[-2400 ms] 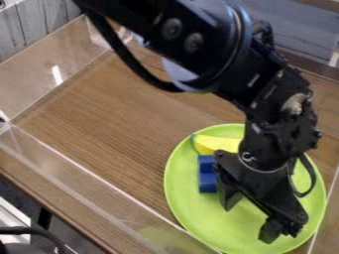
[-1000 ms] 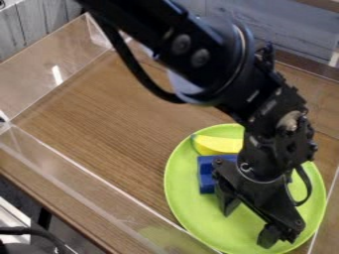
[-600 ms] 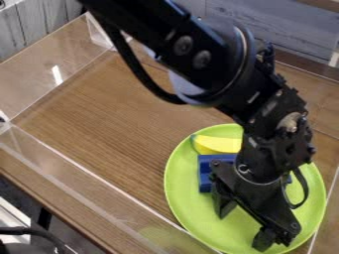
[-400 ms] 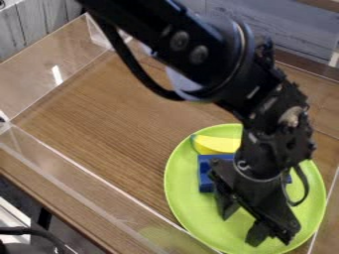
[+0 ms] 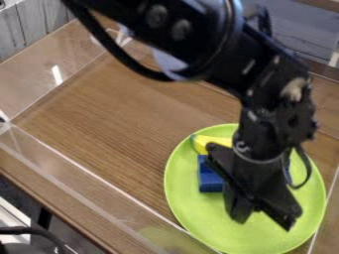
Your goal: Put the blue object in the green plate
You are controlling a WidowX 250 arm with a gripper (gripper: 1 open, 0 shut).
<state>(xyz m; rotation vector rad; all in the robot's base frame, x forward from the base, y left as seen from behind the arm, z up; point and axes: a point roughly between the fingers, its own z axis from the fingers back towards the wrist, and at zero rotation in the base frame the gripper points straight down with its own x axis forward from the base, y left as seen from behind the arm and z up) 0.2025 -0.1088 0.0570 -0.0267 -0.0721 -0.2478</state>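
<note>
Wood-grain table (image 5: 106,119) lies bare on the left. On the green plate (image 5: 185,179) the blue object (image 5: 209,176) sits near the left rim, touching a yellow banana (image 5: 209,143). Just right of it, the claw (image 5: 265,210) hangs clenched over the plate, grasping nothing visible. The risk: a sideways swing of the arm could nudge the block off the plate.
</note>
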